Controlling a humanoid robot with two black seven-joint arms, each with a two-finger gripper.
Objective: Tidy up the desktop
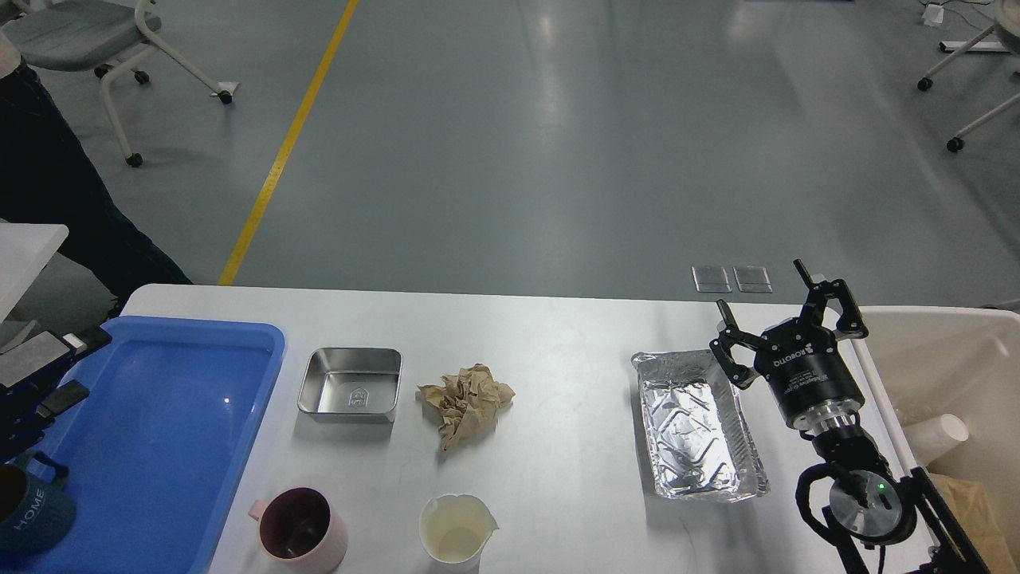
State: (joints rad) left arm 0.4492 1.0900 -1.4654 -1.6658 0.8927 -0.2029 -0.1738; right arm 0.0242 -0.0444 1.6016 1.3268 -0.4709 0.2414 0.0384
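Right pincer [785, 319] — fingers spread wide, nothing between them. It hangs over the far right part of the large white rectangular worktop [558, 343], close to the edge that meets the beige plastic bin [956, 351].

Key relation: the crinkled silver foil tray [697, 426] lies just left of and below the right pincer as seen from the head; its far right corner sits almost under the left finger. The tray's long axis runs near-to-far, roughly along the arm's own line. In my judgement this is not the next item, though the right arm is much the nearer one and the bin is just on the pincer's other side.

Further left, well apart from the right pincer: a crumpled brown paper wad [466, 402], then a square shiny metal dish [351, 384]. Near edge: a pink mug with dark inside [301, 528] and a cream paper cup [456, 532].

Left pincer [40, 375] — only a dark and grey part shows at the left edge, over the rim of the blue plastic tray [159, 422]; open or closed, cannot tell. A dark blue mug [28, 510] sits in that tray's near corner.

Right arm pose: wrist cylinder tilted up and away, fingers pointing toward the far edge — a descent would need a tip downward.
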